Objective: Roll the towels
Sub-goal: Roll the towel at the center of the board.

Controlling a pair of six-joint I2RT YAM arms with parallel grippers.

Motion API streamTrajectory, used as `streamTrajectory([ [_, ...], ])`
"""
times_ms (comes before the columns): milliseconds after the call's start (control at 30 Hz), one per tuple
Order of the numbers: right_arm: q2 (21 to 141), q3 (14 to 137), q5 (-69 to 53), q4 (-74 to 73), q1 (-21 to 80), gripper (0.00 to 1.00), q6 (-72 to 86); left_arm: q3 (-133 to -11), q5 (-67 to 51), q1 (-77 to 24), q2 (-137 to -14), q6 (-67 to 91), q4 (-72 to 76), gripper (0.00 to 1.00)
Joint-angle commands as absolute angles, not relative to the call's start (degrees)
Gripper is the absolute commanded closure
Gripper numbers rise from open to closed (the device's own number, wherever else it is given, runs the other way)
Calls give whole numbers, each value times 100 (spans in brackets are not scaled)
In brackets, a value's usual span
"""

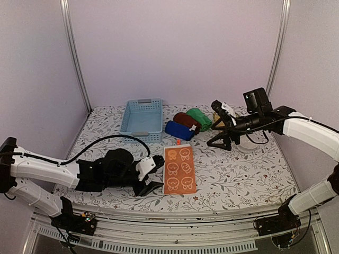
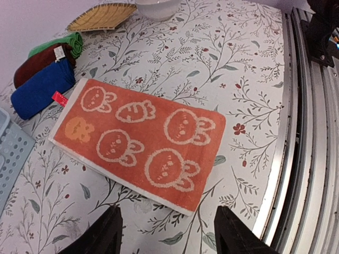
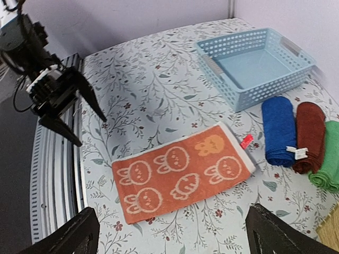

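The rolled towels [image 1: 185,121] lie outside the basket [image 1: 142,136], at its 3 o'clock, and the orange towel [image 1: 179,170] lies flat at 5 o'clock. The left gripper [image 2: 167,217] and the right gripper [image 3: 170,222] are wide apart, holding nothing.

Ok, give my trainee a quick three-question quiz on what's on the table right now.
1. True or false: the orange towel lies flat, unrolled.
2. Relative to the basket, the blue towel lies: A inside, B beside, C underneath.
3. Fill in: the left gripper and right gripper both stand ___, holding nothing.
Key: 1 true; 2 B; 3 open.
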State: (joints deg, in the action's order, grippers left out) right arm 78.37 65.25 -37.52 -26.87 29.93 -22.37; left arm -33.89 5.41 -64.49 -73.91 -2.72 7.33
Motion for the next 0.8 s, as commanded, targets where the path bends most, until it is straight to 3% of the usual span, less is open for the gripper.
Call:
streamTrajectory([
  [0, 8201, 6256, -5155, -2831, 2996, 14, -3377, -3436, 258, -6399, -7723, -695, 1233, 40],
  [100, 8317, 6151, -4724, -2838, 3167, 31, -3784, -3437, 137, -6398, -8026, -967, 1502, 43],
  [367, 8813, 5223, -3176, -1558, 4287, 57, -4127, -3375, -287, -6145, -8526, -1210, 2053, 50],
  [767, 9931, 5398, -2419, -983, 5149, 60, -3956, -2303, -196, -6104, -7736, -459, 2645, 48],
])
